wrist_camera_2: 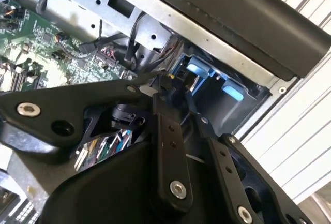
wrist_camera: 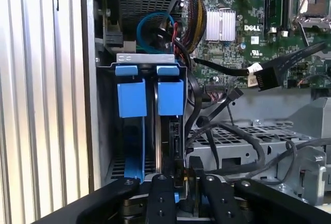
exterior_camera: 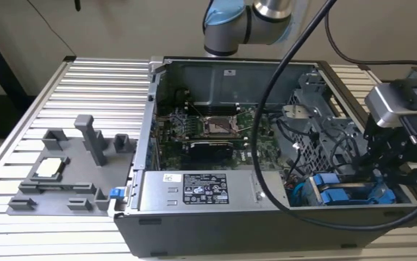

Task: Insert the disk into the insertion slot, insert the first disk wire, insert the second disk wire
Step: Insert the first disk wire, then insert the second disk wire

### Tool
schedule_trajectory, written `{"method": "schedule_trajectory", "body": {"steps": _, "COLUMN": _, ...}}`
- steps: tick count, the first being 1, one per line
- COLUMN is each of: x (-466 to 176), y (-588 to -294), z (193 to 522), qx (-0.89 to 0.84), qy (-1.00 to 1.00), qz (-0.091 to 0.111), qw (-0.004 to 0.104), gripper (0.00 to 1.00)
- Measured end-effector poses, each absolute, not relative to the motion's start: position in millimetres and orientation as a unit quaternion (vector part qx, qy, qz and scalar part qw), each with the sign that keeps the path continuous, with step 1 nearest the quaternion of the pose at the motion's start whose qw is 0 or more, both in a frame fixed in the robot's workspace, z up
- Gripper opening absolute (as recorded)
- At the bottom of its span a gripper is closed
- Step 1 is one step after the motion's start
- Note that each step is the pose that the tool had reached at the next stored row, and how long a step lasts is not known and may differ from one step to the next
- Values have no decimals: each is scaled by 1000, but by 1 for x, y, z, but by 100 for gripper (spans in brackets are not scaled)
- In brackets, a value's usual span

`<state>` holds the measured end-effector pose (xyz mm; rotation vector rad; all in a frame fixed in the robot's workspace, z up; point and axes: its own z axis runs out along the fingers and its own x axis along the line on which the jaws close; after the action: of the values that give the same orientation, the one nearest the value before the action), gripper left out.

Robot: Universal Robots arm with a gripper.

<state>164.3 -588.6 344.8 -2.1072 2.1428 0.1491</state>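
Ribbed aluminium table (exterior_camera: 92,76) takes up the exterior view's left. It carries a grey fixture plate (exterior_camera: 63,185) with upright blocks and a small square chip (exterior_camera: 51,167) seated in one holder.

In the middle lies an open desktop computer case (exterior_camera: 193,234). Its green motherboard (exterior_camera: 216,128) is exposed, and a labelled power supply (exterior_camera: 204,190) runs along the near edge. The robot arm (exterior_camera: 241,22) rises behind the case, and a thick black cable (exterior_camera: 266,136) sweeps down across it.

At the exterior view's right, a grey camera (exterior_camera: 393,106) and the jaws below it hang over the case's near corner.

In the first wrist view, the insertion slot (wrist_camera: 145,58) stands in that corner against the case wall. The disk (wrist_camera: 170,97) sits inside it, side by side with the other blue-tabbed carrier (wrist_camera: 132,97). The jaws are drawn together on a small black connector (wrist_camera: 183,175), held just at the disk's exposed end. Whether plug and disk touch cannot be told.

A loose flat black wire (wrist_camera: 264,76) lies over the motherboard, and a perforated grey bracket (wrist_camera: 243,133) sits beside the slot. In the second wrist view the jaws meet in front of the slot's blue tabs (wrist_camera_2: 232,92).
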Motion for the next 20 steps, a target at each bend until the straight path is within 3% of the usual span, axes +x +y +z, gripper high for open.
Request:
{"method": "schedule_trajectory", "body": {"steps": 11, "x": 164, "y": -589, "z": 394, "qx": -699, "qy": 711, "qz": 49, "qw": 66, "gripper": 27}}
{"method": "schedule_trajectory", "body": {"steps": 20, "x": 164, "y": -579, "z": 396, "qx": -699, "qy": 711, "qz": 49, "qw": 66, "gripper": 27}}
